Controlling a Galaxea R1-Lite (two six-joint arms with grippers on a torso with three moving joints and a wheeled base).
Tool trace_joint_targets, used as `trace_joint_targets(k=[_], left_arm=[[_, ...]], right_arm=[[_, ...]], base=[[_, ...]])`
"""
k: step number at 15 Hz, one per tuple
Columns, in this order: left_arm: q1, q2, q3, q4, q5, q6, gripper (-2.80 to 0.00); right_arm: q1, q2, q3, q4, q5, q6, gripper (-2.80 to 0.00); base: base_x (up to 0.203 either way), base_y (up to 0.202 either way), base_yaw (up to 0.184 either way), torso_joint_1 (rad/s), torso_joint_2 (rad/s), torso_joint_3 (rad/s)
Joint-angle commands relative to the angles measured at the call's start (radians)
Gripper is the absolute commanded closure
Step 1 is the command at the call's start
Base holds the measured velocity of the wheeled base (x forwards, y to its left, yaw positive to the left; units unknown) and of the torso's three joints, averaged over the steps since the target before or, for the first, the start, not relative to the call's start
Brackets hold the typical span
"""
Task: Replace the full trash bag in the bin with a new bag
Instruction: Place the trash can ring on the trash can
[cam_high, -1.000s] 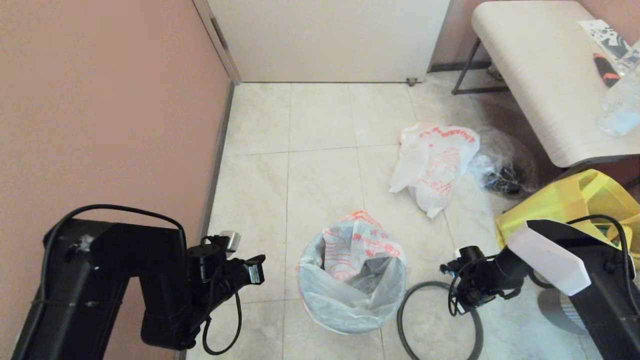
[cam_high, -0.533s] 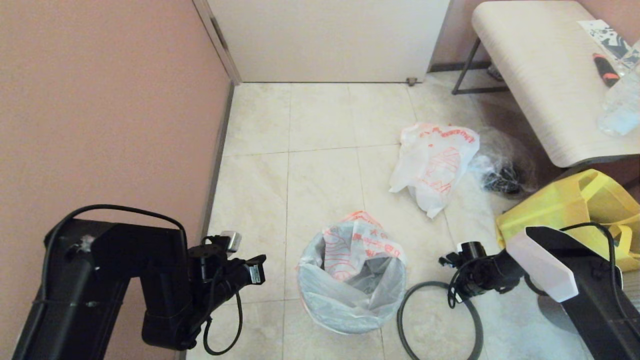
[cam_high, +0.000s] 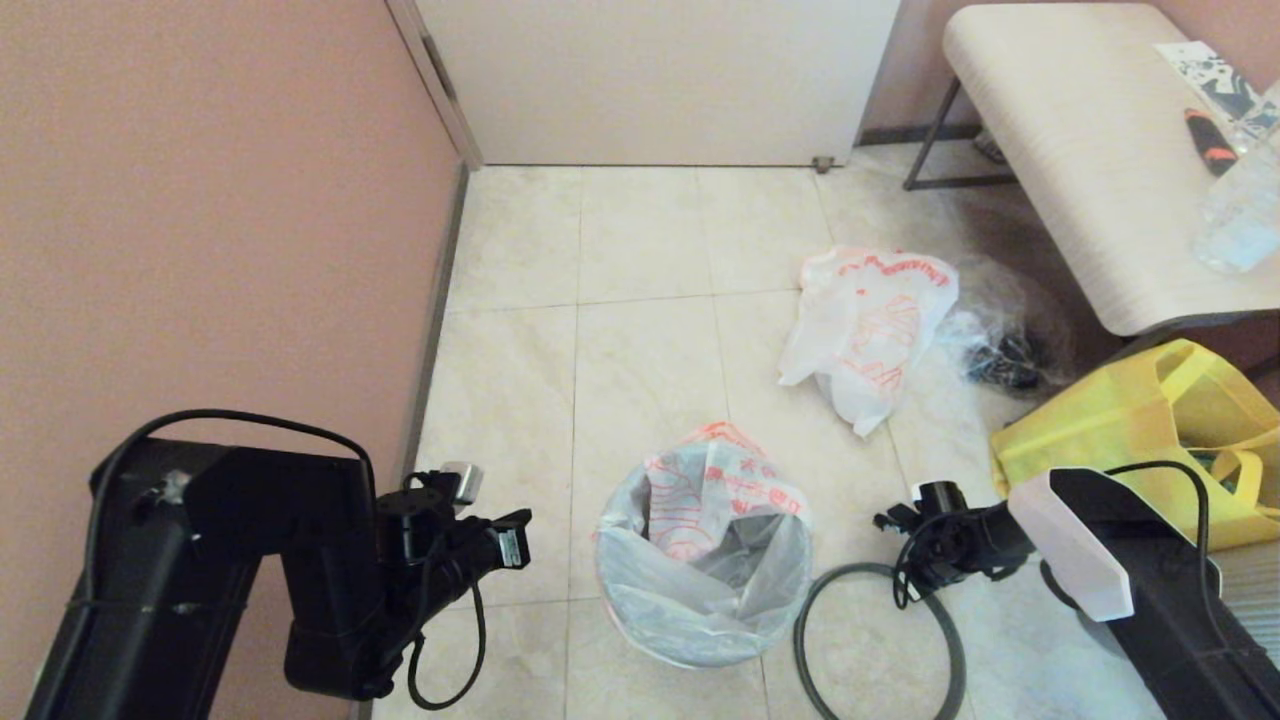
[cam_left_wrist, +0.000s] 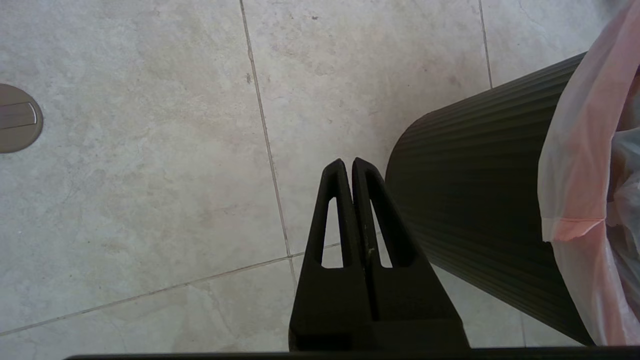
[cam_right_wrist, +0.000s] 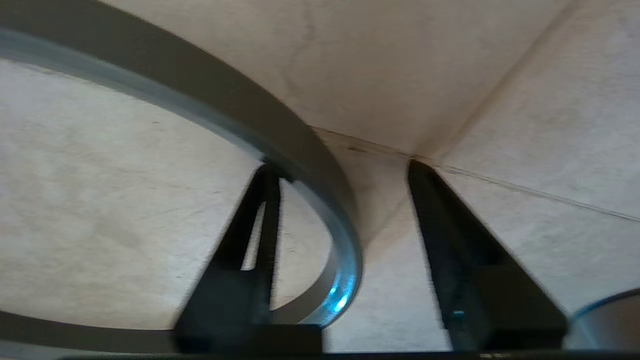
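The bin, black and ribbed, stands on the floor tiles. It is lined with the new bag, white with red-orange print, its edge folded over the rim and grey folds showing inside. The dark-grey hoop lies flat on the floor right of the bin. My right gripper is low over the hoop's far edge, open, and the hoop passes between its fingers without being pinched. My left gripper is shut on nothing, beside the bin's left wall. The old trash bag lies limp on the floor farther back, right of the bin.
A clear bag of dark items sits just right of the old trash bag. A yellow tote is by my right arm, under a white bench. A pink wall runs along the left and a door is at the back. A round floor drain lies left of the bin.
My right arm has sunk lower and its gripper has shifted slightly left and away from me over the hoop. The hoop, the bags and my left arm have stayed put.
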Motion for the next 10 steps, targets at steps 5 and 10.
trace_joint_targets(k=[5, 10], left_arm=[[0.000, 0.001, -0.001, -0.008, -0.001, -0.001, 0.00], [0.000, 0.001, -0.001, -0.008, -0.001, -0.001, 0.00]], right_arm=[[-0.003, -0.076, 0.065, -0.002, -0.010, 0.013, 0.00], [0.017, -0.378, 0.272, -0.002, -0.081, 0.064, 0.00]], base=[[0.000, 0.000, 0.000, 0.000, 0.00, 0.000], [0.000, 0.000, 0.000, 0.000, 0.00, 0.000]])
